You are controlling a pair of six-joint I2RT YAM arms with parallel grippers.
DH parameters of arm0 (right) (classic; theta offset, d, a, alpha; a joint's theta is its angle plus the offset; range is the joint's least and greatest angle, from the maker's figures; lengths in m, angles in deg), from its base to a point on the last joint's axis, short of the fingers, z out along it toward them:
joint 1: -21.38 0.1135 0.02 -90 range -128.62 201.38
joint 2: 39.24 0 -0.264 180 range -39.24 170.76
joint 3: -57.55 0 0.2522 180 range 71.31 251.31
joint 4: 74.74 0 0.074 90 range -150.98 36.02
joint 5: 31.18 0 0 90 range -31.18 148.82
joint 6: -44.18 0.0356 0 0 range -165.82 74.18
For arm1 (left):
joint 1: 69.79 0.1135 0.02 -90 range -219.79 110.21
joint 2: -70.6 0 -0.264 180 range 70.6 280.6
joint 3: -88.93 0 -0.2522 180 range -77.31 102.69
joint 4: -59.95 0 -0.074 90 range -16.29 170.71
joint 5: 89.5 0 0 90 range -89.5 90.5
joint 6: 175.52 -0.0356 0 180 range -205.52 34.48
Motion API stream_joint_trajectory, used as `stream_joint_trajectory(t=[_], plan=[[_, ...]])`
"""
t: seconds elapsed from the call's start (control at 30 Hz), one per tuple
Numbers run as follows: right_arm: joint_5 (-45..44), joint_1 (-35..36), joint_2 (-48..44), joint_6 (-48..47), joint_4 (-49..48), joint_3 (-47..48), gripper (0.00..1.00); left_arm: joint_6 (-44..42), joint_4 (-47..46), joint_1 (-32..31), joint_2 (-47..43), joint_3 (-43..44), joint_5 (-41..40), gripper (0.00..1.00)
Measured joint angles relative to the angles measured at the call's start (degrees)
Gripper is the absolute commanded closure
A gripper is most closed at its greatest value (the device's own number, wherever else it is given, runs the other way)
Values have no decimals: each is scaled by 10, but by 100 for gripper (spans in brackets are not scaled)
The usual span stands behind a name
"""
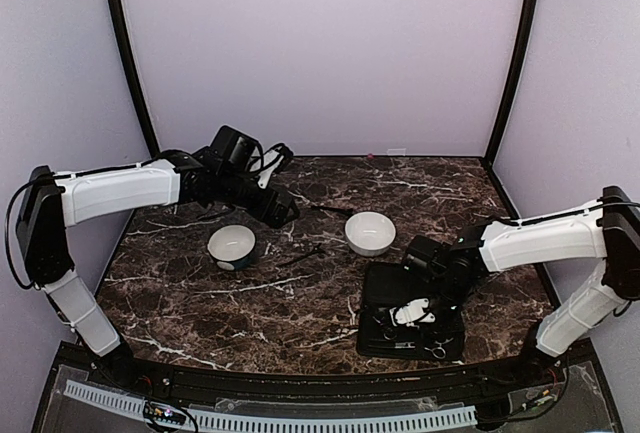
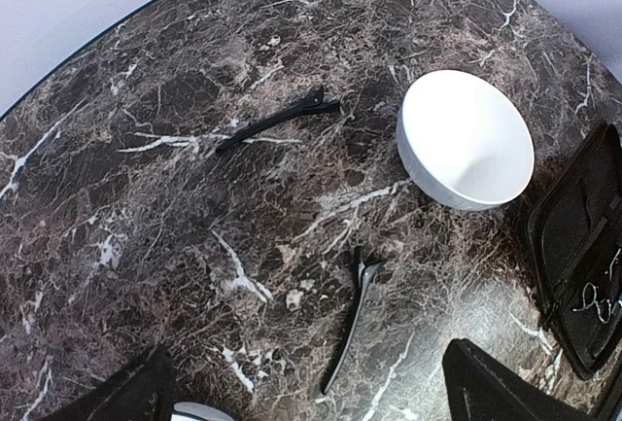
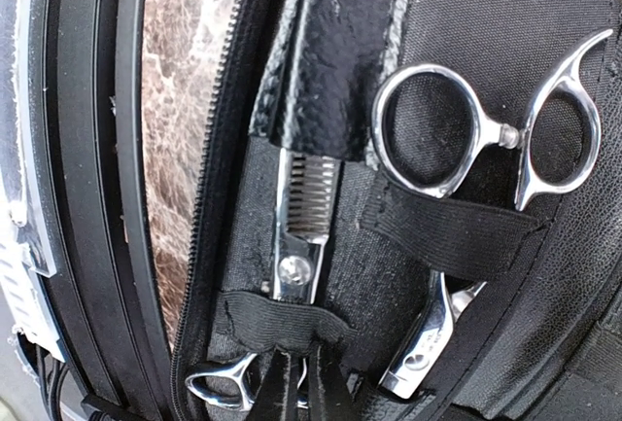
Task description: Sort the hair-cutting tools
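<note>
Right wrist view: right gripper (image 3: 296, 382), pinched narrow, meets the strapped thinning shears (image 3: 294, 270) at their handle, likely to pull them free.

The left hand (image 2: 306, 397) gapes wide; the right hand (image 3: 294, 390) is pinched closed.

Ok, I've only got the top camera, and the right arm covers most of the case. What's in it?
Observer: Two silvery pairs sit under elastic straps in the case: toothed thinning scissors and the second scissors beside them.
Operator: Has the right gripper got one?
Observer: The right gripper is shut at the thinning scissors' ring handles. I cannot tell whether it grips them.
Operator: And the left?
Observer: The left gripper is open and empty, above a black clip lying on the table.
</note>
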Motion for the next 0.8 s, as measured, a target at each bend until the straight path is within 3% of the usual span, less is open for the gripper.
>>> stream_joint_trajectory(t=[0.33,0.57,0.8], plan=[[33,8,-12,12,-29,-1,82,-2,0,-3,3,0,0,1],[27,-2,-94,15,-33,-17,79,-4,0,-5,3,0,0,1],[-2,-6,-137,1,-5,-51,70,-4,0,-5,9,1,0,1]])
